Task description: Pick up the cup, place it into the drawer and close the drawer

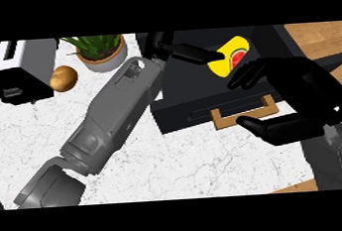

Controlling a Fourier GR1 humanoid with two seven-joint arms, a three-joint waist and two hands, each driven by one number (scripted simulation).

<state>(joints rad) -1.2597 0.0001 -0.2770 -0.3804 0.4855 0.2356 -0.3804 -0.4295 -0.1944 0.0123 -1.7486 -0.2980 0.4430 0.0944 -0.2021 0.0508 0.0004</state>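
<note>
A yellow cup (230,56) with a watermelon picture sits inside the open dark drawer (195,103) at the top centre. My left hand (171,49) reaches over the drawer's left side, and one straight finger touches the cup's left edge; the hand hides part of the cup. The drawer's front panel carries a wooden handle (229,118). Hovering over the drawer's right front corner, just right of the handle, my right hand (308,91) has its fingers and thumb spread in a wide arc with nothing between them.
A toaster (13,67) stands at the back left with a brown potato (63,78) beside it. A potted plant (101,51) sits just left of the drawer. White marble counter (206,160) spreads in front; its edge runs along the right.
</note>
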